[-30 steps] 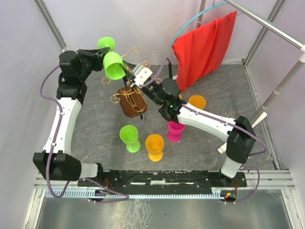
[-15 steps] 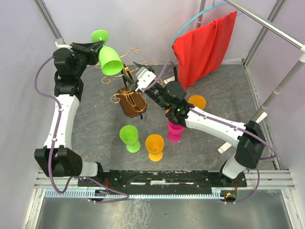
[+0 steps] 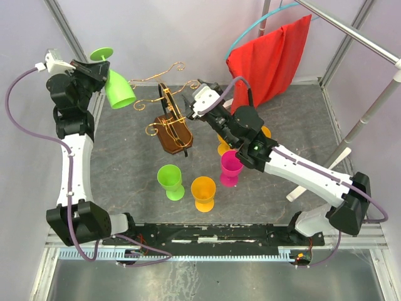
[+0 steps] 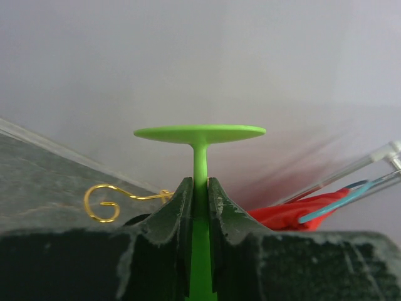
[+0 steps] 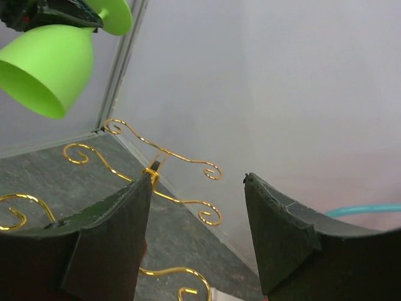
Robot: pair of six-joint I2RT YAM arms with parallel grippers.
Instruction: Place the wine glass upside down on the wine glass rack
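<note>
Far left, the left end effector (image 4: 199,191) squeezes the stem of the green wine glass (image 3: 119,93), foot up, well apart from the wine glass rack (image 3: 170,133). The glass could bump the rack and tip it over. The right end effector (image 5: 197,182) has its fingers spread, holding nothing. Only the left wrist view shows the pinch up close.

Green wine glass (image 3: 118,91) in the air at far left, held by its stem, foot up, mouth tilted down toward the rack (image 3: 173,133) but apart from it. Rack: dark brown base, post, gold scrolled wire arms.
</note>
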